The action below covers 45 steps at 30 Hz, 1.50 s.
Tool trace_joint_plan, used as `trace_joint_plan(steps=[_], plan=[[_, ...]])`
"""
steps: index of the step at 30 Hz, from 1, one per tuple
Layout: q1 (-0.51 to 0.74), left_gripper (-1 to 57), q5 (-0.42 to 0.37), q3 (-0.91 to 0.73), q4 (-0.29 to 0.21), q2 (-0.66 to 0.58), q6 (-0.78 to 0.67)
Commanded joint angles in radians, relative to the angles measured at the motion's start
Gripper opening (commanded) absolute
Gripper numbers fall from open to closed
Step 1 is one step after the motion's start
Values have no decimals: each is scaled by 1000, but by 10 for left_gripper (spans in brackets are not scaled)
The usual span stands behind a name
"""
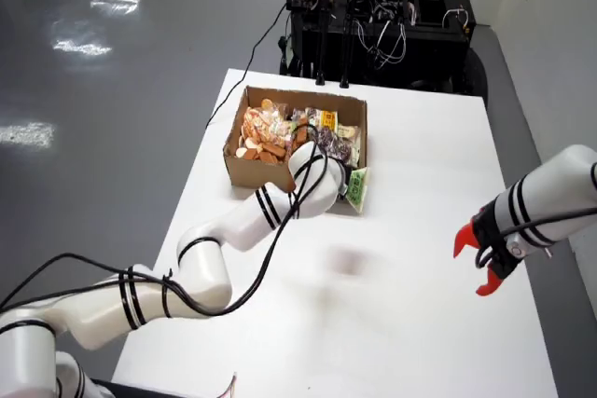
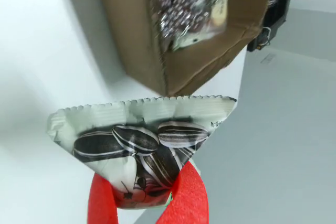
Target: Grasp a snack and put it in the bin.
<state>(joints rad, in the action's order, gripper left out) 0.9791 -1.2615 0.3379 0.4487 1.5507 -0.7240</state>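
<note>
In the view that rides on the gripper, my gripper (image 2: 149, 195) is shut on the lower corner of a sunflower seed packet (image 2: 142, 135), which hangs between the red fingers (image 2: 186, 198). The packet is just outside the cardboard box (image 2: 199, 69), near its corner. From above, the packet (image 1: 358, 187) shows green at the box's (image 1: 250, 167) near right corner. The white working arm (image 1: 312, 184) reaches there from the lower left, and its wrist hides the fingers. The box holds a bag of orange snacks (image 1: 266, 132) and darker packets (image 1: 336, 144).
A second white arm with an open red gripper (image 1: 483, 263) hangs over the right side of the white table (image 1: 420, 165). A black equipment rack (image 1: 382, 16) with cables stands beyond the table's far edge. A black cable runs along the working arm.
</note>
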Motion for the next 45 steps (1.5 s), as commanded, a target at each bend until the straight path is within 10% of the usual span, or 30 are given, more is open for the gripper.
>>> trace_joint_plan(steps=[1, 27, 36, 45], plan=[[-43, 3, 22, 6, -1, 0, 60], [-210, 11, 341, -122, -11, -62, 370], [-245, 331, 447, -203, -34, -69, 424], [-275, 415, 438, -212, -48, -70, 408]])
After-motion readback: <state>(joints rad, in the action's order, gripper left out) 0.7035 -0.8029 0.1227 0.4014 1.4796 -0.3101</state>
